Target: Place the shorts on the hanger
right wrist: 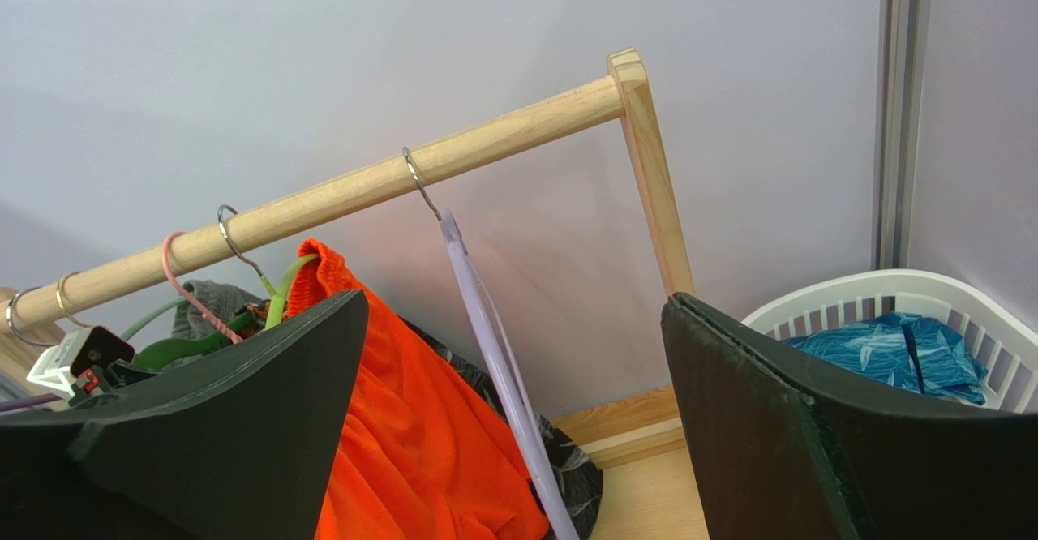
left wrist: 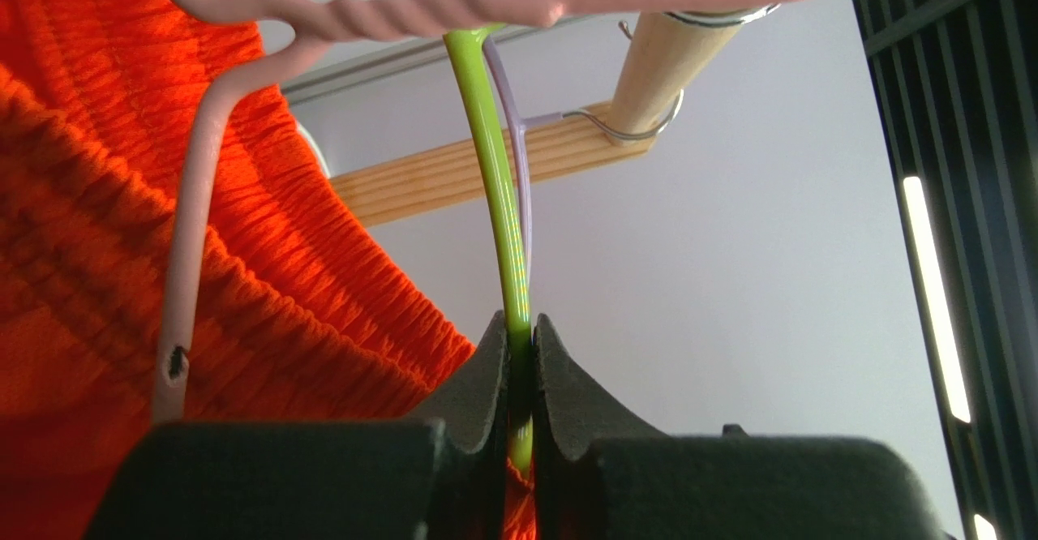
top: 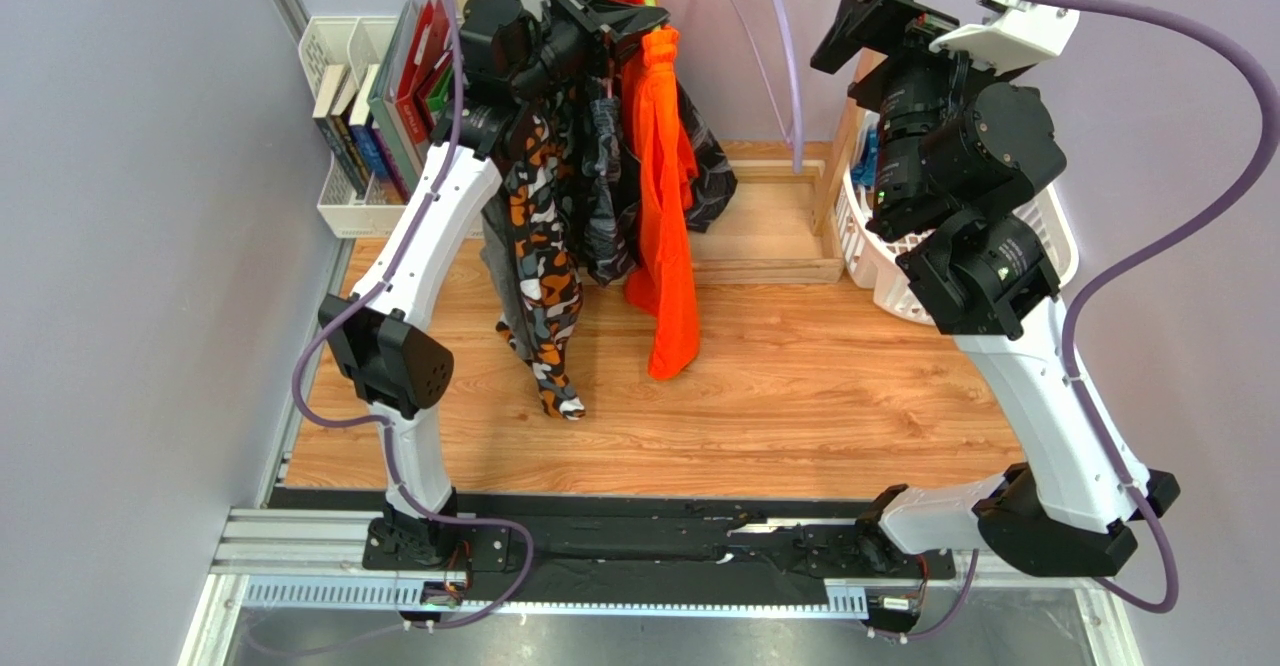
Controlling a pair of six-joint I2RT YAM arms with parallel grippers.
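Near the middle of the rail (right wrist: 366,193), the left gripper (left wrist: 520,333) pinches the hanger (left wrist: 494,175) beside the hanging shorts (top: 672,201). The right gripper (right wrist: 514,321) gapes empty. A jerky release could swing the hanger and shed the shorts.

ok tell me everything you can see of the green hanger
The hanger is thin, glossy lime-green plastic: a slender rounded bar with a gentle curve. It sits up by the wooden rod among other hangers. The left gripper is shut on its bar, pinching it tight. The orange shorts hang against it on one side, and a lavender hanger runs close beside it on the other.
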